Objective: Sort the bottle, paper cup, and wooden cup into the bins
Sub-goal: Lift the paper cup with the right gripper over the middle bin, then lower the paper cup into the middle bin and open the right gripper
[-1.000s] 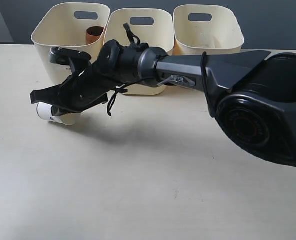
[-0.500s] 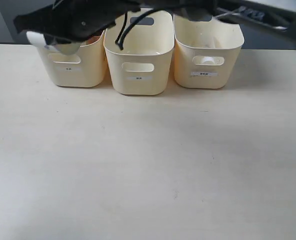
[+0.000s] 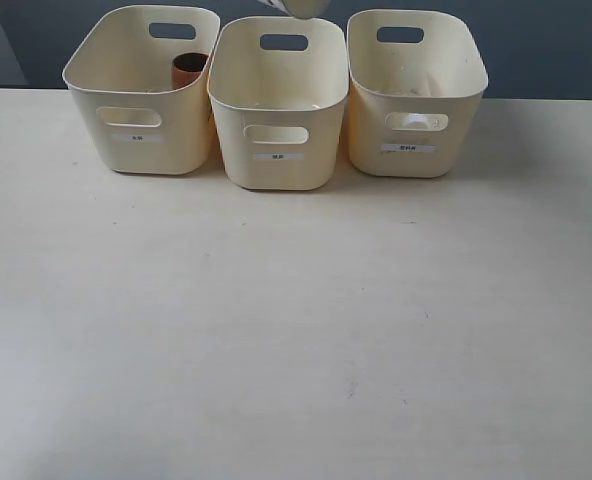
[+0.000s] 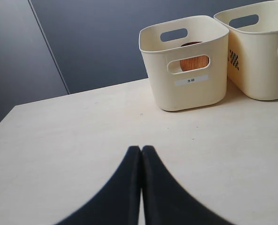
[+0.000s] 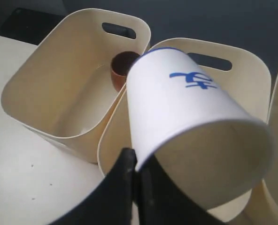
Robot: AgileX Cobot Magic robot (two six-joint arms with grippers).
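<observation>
My right gripper [image 5: 135, 157] is shut on the rim wall of the white paper cup [image 5: 190, 112], which lies tilted with its blue mark up, above the middle bin [image 5: 251, 61]. In the exterior view only the cup's end [image 3: 301, 8] shows, at the top edge over the middle bin [image 3: 276, 160]. The wooden cup [image 3: 188, 68] stands in the left bin [image 3: 141, 140]; it also shows through the cut-out [image 4: 194, 62]. My left gripper [image 4: 141, 149] is shut and empty, low over the table. The bottle is not clearly seen; a pale shape [image 3: 414, 122] shows through the right bin's [image 3: 416, 155] cut-out.
The three cream bins stand side by side at the back of the pale table [image 3: 296, 330]. A dark wall rises behind them. Neither arm shows in the exterior view.
The right arm has lifted the paper cup from the table's left side, up and to the right, out of the exterior view's top. The cup now hangs over the middle bin.
</observation>
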